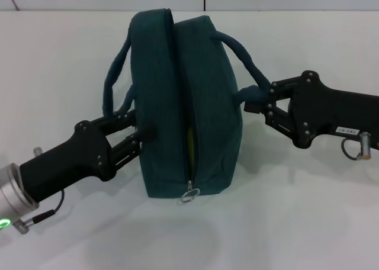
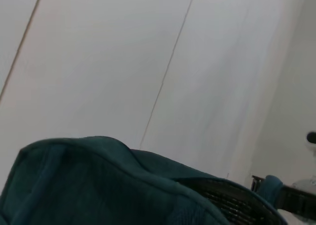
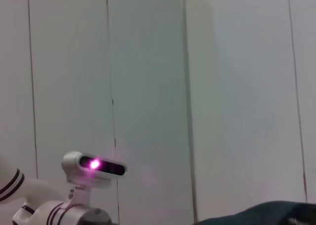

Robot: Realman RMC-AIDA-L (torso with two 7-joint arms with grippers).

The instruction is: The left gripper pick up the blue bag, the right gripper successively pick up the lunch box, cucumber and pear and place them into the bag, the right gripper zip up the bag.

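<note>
Blue bag (image 1: 207,104) stood on the white table (image 1: 308,222), a gripper at each side.

The bag's zipper ran open along the top, its ring pull (image 1: 190,194) at the near end and a sliver of yellow-green showing in the gap. The left gripper (image 1: 144,134) was closing on the bag's left side by the handle base. The right gripper (image 1: 256,99) was clamped on the bag's right handle (image 1: 246,60). Lunch box, cucumber and pear lay out of sight.
</note>
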